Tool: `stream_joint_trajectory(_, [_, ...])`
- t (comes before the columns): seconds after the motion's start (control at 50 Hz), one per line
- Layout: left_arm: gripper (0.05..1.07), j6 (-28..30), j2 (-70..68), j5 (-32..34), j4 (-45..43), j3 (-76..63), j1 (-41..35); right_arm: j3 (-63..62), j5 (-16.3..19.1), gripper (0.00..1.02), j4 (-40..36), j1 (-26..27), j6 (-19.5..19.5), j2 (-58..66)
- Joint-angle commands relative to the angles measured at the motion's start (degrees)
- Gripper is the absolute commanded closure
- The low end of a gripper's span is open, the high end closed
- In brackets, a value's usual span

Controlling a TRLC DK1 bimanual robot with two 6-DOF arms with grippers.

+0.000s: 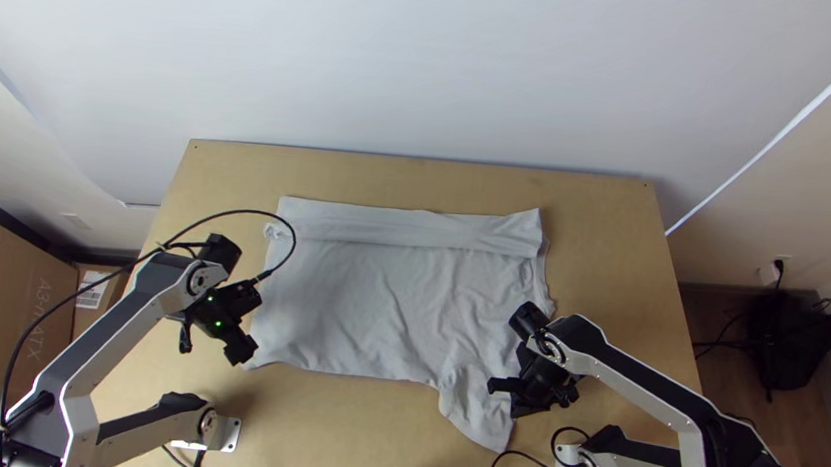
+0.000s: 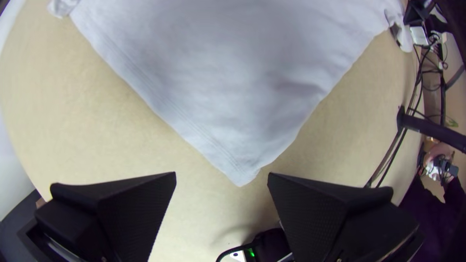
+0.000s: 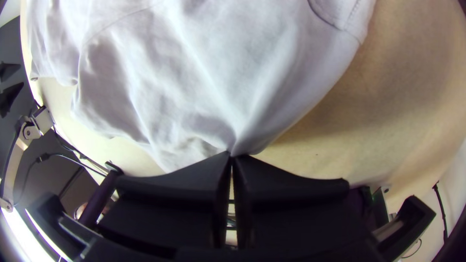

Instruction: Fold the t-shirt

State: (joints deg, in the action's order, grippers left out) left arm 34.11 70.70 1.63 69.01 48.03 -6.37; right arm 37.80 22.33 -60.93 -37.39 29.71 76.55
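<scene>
Top view: see the t-shirt (image 1: 369, 310) spread on the bench (image 1: 390, 176), with a strip folded over along the far edge. Note the right claw (image 3: 232, 154) clamped on gathered cloth at the near right, and the left claw (image 2: 222, 178) with fingers apart by the near left corner. Best to pinch that corner low, then lift both sides evenly.

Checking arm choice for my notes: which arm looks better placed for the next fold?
Right, I judge: the right gripper is shut on the t-shirt, while the left gripper stands open near a corner.
</scene>
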Motion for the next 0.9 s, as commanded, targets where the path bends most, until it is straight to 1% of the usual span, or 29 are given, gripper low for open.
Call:
stream_joint_trajectory(0.0, [0.16, -1.1, 1.7, -0.9, 0.1, -2.3, -2.6, -0.3, -0.2, 1.00, -0.9, 0.2, -0.5, -1.0])
stream_joint_trajectory(0.18, [0.16, -2.6, 2.6, -4.6, -1.0, -5.1, -7.9, -0.5, -0.3, 1.00, -0.9, 1.0, -1.2, -1.1])
stream_joint_trajectory(0.32, [0.17, -3.8, 5.2, -6.7, -2.2, -6.7, -9.5, -0.4, -0.4, 1.00, -0.9, 1.4, -1.7, -1.4])
stream_joint_trajectory(0.4, [0.17, -4.9, 7.0, -6.8, -3.1, -6.9, -9.6, -0.4, -0.4, 1.00, -0.9, 1.7, -1.9, -1.5])
stream_joint_trajectory(0.42, [0.20, -5.2, 7.4, -6.7, -3.4, -6.9, -9.6, -0.4, -0.4, 1.00, -0.9, 1.8, -2.0, -1.5])
stream_joint_trajectory(0.52, [0.40, -6.1, 8.5, -6.2, -5.6, -7.2, -9.6, -0.2, -0.6, 1.00, -0.8, 2.0, -2.4, -1.8])
stream_joint_trajectory(0.6, [0.63, -6.2, 8.1, -5.4, -6.8, -7.6, -10.4, -0.1, -0.6, 1.00, -0.9, 2.4, -2.6, -1.9])
stream_joint_trajectory(0.66, [0.86, -5.5, 7.5, -3.5, -7.4, -7.8, -11.0, -0.1, -0.6, 1.00, -0.9, 2.7, -2.8, -1.9])
stream_joint_trajectory(0.72, [1.05, -4.2, 6.8, -1.5, -7.7, -8.0, -11.6, -0.1, -0.7, 1.00, -0.9, 3.2, -3.3, -1.9])
stream_joint_trajectory(0.82, [1.05, -2.6, 5.0, -1.5, -7.9, -8.7, -11.7, 0.1, -0.8, 1.00, -0.9, 5.2, -4.6, -1.9])
stream_joint_trajectory(0.88, [1.05, -1.6, 4.2, -1.5, -8.0, -8.3, -10.1, 0.6, -0.9, 1.00, -1.5, 6.4, -5.7, -1.9])
